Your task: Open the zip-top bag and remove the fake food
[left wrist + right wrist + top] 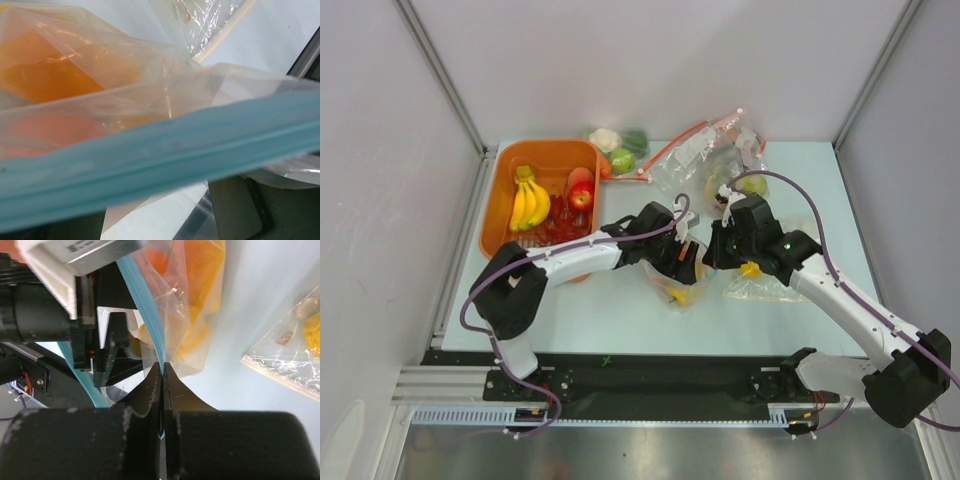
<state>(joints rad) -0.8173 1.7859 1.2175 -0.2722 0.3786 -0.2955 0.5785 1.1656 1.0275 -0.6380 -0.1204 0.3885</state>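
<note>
Pale blue table inside white walls; right hand clamped on teal strip of bag; left hand against bag, grip unreadable.

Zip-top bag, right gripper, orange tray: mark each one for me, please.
zip-top bag [165, 165]: left wrist view, on its teal zip strip.
right gripper [162, 369]: right wrist view, where its fingertips pinch the strip.
orange tray [555, 163]: top view, on bare inside surface near its far wall.
</note>
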